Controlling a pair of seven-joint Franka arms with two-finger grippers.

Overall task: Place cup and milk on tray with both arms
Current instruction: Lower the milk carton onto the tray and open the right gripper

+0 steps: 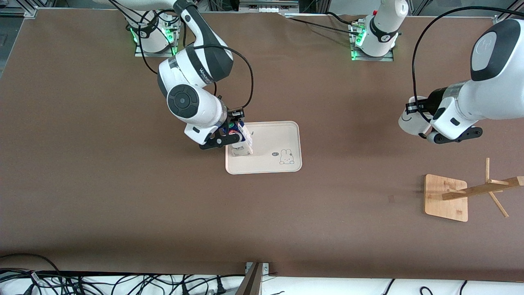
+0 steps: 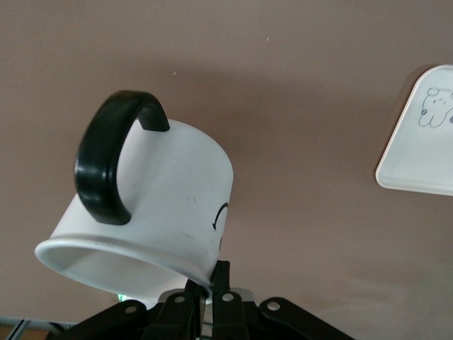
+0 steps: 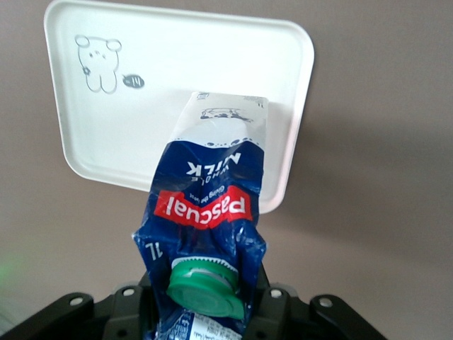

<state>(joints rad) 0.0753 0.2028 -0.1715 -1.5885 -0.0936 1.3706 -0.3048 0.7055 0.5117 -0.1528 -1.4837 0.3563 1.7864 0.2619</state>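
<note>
At frame centre, the right tool grips the milk by its top; the carton's base appears to rest on the tray, at the edge toward the right arm's end. At the frame's right edge, the left tool holds the cup by its rim above the bare table, well apart from the tray.

milk carton: "Pascual", "MILK", "1L"
</note>
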